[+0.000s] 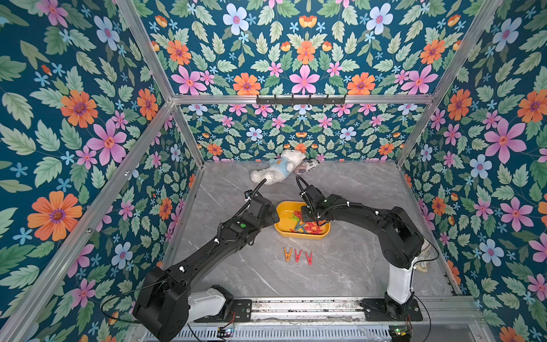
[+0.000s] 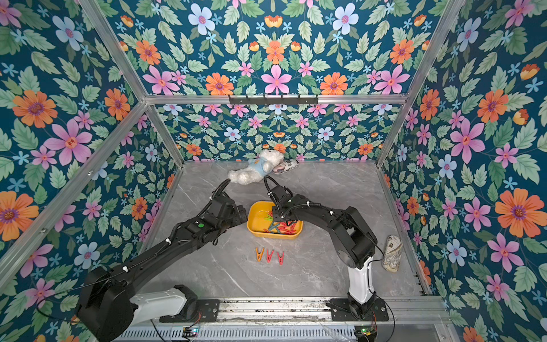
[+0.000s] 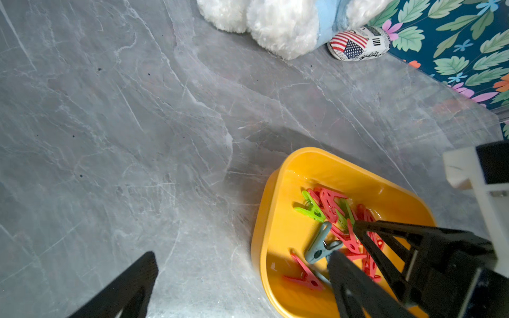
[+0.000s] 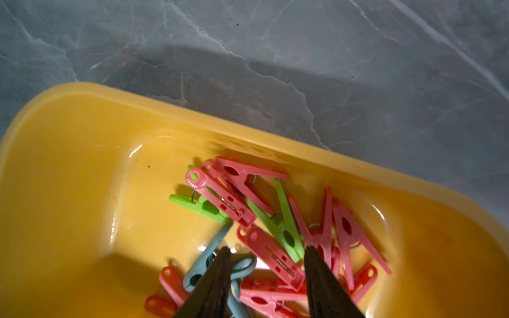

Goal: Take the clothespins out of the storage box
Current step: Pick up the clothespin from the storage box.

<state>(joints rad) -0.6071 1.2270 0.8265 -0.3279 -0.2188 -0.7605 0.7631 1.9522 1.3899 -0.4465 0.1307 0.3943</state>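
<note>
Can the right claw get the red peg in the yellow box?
Probably yes: the right gripper sits inside the storage box, jaws open either side of a red clothespin, nothing covering it.

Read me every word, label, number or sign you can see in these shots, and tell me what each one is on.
No text can be read anywhere.
On the flag-print shoe: a US flag and a barcode, no legible words; the scrawl beside them is blurred.
On the teddy bear: orange shirt print, too small to read.
On the patterned shoe: print too small to read.
On the clothespins and storage box: no markings visible.
</note>
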